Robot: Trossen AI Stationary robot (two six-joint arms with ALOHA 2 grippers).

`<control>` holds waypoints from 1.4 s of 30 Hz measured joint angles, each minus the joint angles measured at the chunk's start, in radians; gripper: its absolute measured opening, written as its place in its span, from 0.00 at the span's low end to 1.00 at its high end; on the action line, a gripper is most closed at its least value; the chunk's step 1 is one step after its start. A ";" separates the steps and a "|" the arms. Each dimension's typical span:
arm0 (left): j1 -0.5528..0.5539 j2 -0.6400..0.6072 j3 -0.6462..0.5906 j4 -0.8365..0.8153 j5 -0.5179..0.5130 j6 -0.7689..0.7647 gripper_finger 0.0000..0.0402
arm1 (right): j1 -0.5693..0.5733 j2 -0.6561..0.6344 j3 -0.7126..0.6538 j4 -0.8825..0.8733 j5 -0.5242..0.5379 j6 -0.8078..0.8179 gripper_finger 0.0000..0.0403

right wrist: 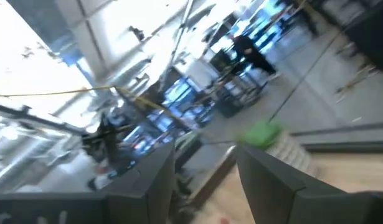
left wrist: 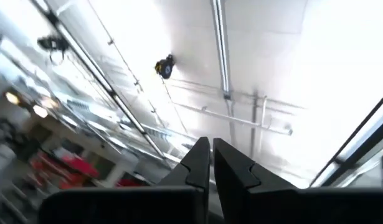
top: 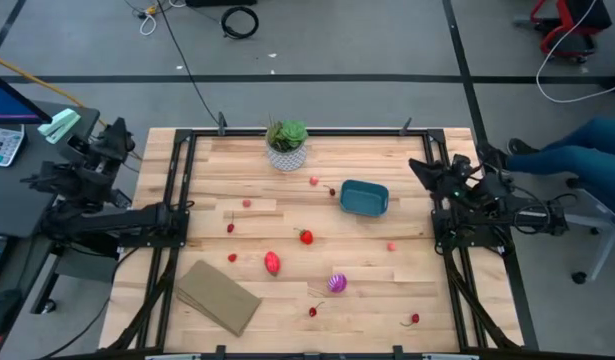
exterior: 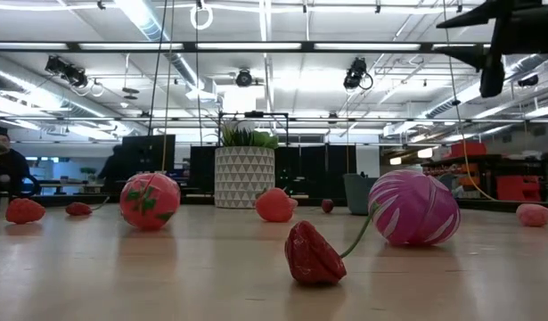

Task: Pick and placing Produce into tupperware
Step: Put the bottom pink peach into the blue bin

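We have both arms parked off the surface (top: 387, 300), left fingers (left wrist: 231, 168) pressed together, right fingers (right wrist: 266, 177) partly open and empty. The produce (top: 273, 263) lies scattered, the tub (top: 364, 197) sits near the plant (top: 287, 140). We risk nudging round pieces so they roll, or pinching only a cherry (exterior: 314, 254) stem and dropping it

The left pincer (left wrist: 211, 163), fingers together, points at ceiling lights (left wrist: 219, 37).

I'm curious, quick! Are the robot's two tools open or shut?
Left tool: shut, holding nothing.
Right tool: open, holding nothing.
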 joint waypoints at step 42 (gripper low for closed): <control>-0.002 0.380 -0.001 -0.682 0.230 -0.350 0.39 | 0.394 1.595 0.995 -1.302 -0.543 0.522 0.35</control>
